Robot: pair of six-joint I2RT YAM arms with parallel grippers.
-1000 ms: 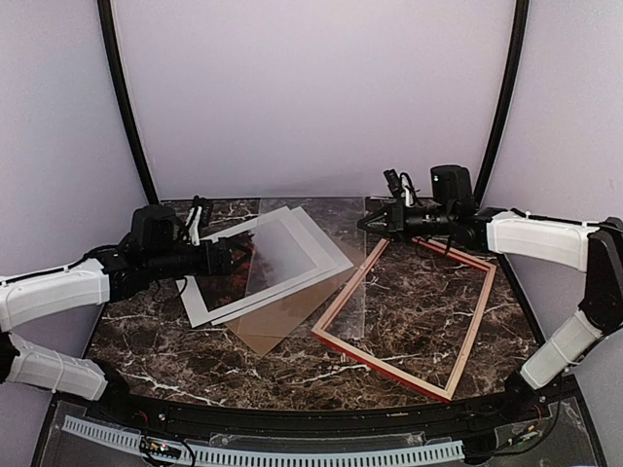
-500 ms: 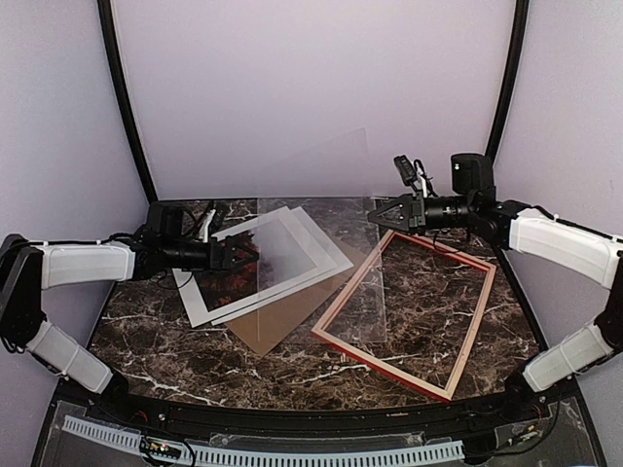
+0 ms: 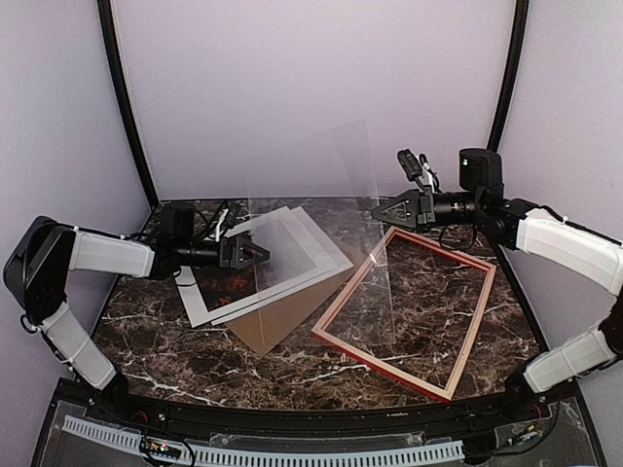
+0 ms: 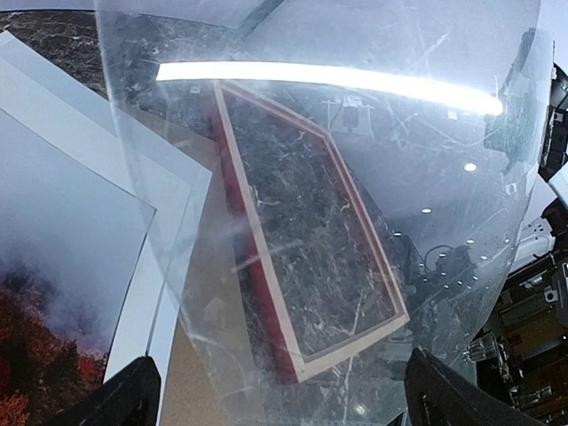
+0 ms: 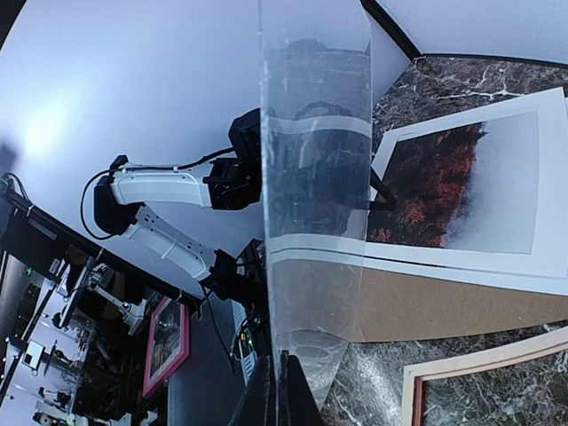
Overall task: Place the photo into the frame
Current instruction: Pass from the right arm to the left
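Photo (image 3: 287, 258), top view: laid flat left of the frame (image 3: 474, 326), left pincer (image 3: 261, 254) spread near it. Left wrist: likely light and floppy, best taken by the margin. Right wrist: clear pane (image 5: 315, 177) is pinched by right pincer (image 5: 277, 377).

Robot lab, recording booth.
A pale curved backdrop (image 3: 311, 88) on black poles (image 3: 125, 97) walls in a marble-look table (image 3: 195, 360), with a left arm (image 3: 107, 255) and a right arm (image 3: 565, 238) bolted at its near edge. Past the backdrop, the right wrist view shows a room crowded with gear (image 5: 44, 355) and cables.
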